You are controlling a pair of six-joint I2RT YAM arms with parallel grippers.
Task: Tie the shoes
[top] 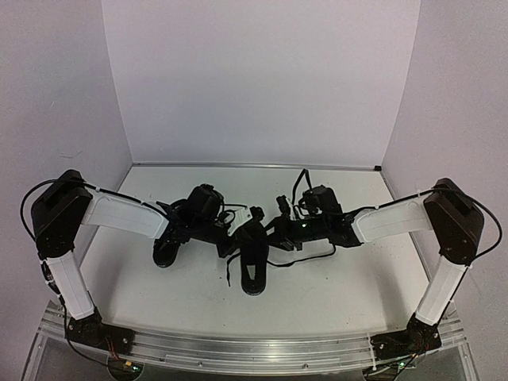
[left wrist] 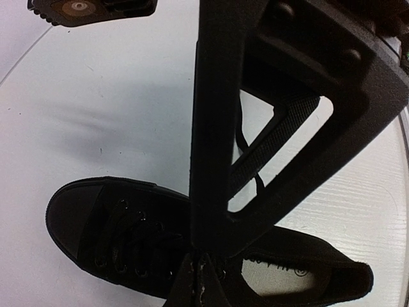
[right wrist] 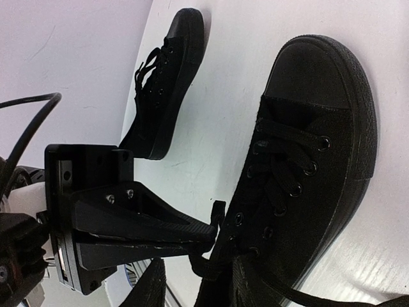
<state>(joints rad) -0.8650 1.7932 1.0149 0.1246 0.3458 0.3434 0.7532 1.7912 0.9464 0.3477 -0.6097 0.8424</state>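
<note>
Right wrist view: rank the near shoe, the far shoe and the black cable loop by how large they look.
Largest: near shoe, filling the right half.
Next: far shoe, probably smaller only through distance.
Smallest: black cable loop, thin, at the left edge.

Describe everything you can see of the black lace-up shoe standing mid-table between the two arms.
The all-black low-top shoe, canvas-looking, stands upright on its sole on the white table, toe away from the arm bases. It has a smooth rounded toe cap, a black sole rim, shiny eyelets and thin black laces criss-crossed up the front. Loose strands trail onto the table. The black right gripper sits at the lacing near its ankle; contact is unclear.
</note>
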